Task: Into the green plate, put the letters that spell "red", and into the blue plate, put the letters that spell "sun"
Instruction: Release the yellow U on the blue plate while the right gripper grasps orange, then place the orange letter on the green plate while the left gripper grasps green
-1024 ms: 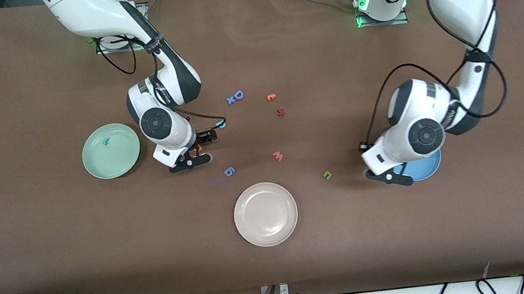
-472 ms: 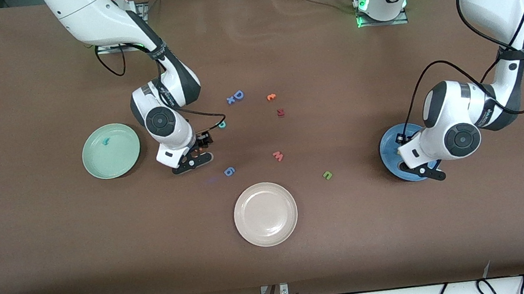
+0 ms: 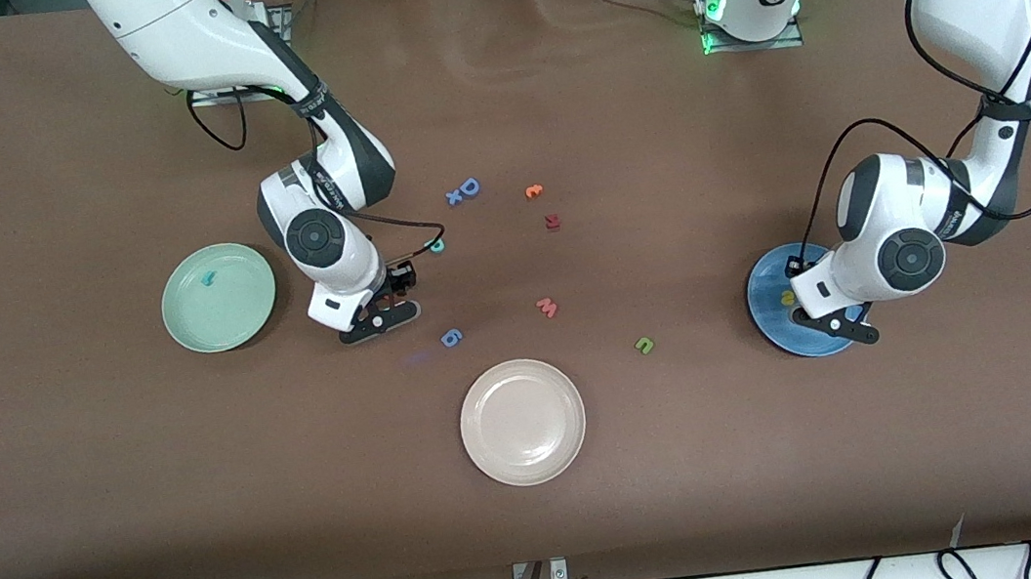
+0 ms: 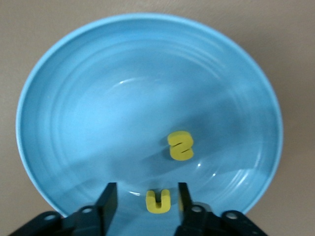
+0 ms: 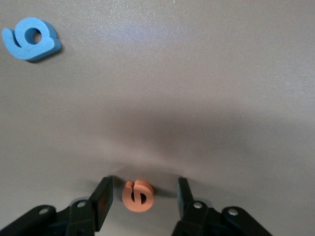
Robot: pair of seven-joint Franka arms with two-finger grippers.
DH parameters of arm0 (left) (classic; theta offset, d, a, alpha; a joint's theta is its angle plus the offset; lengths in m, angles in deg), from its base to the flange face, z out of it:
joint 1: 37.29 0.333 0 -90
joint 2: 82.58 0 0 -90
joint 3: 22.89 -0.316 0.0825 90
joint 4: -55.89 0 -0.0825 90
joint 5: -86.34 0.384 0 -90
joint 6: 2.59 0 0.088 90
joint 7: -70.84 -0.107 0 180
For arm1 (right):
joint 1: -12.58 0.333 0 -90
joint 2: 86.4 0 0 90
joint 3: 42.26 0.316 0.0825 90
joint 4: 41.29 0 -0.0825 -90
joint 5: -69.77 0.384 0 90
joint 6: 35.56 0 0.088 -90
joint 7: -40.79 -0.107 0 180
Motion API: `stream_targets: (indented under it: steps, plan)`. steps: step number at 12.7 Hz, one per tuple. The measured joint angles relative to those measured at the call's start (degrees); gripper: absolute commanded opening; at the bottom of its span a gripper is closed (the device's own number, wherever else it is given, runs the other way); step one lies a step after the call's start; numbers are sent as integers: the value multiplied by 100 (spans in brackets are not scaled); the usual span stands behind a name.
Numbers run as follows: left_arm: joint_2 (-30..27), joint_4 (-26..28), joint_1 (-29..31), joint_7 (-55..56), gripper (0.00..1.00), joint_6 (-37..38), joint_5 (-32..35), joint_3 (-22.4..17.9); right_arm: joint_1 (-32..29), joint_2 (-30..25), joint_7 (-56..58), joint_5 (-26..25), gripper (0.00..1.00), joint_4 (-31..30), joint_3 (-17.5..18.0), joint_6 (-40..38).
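The left gripper (image 4: 147, 204) hangs over the blue plate (image 4: 74, 98), at its right side in the front view, its jaws parted and gripping nothing. Between its 2 fingers (image 4: 107, 200) a yellow arch-shaped letter (image 4: 158, 201) lies free on the plate, clear of both pads. A yellow "s" (image 4: 180, 145) lies on the plate a little farther in from the fingertips. The dark green arch letter (image 3: 644, 345) sits on the bare table, off toward the right arm's end from this gripper.

The right gripper (image 5: 141, 199) is low at the table, between the green plate (image 3: 185, 320) and the loose letters. Its jaws stand open around the orange "e" (image 5: 138, 195), which lies flat on the table with a gap at each side. A blue "6" (image 5: 30, 38) lies well ahead of the fingertips. In the green plate rests 1 teal letter (image 3: 207, 278), and another teal letter (image 3: 437, 245) lies on the table just beside this gripper's cable.
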Motion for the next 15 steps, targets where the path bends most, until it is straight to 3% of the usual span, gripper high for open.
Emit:
stream_targets:
  steps: [2,3,7,15]
  plan:
    - [-104,-57,2,-10,100,48,0,146,11,-9,0,-16,40,-57,-2,112]
    - [-171,-140,0,-10,100,124,0,320,20,-22,0,-16,31,-58,4,128]
    - [-266,-574,-149,211,100,246,-260,839,39,-51,0,-17,20,-68,5,145]
    - [855,-1614,-671,2705,100,118,-475,816,39,-140,4,-17,21,-48,-136,-157]
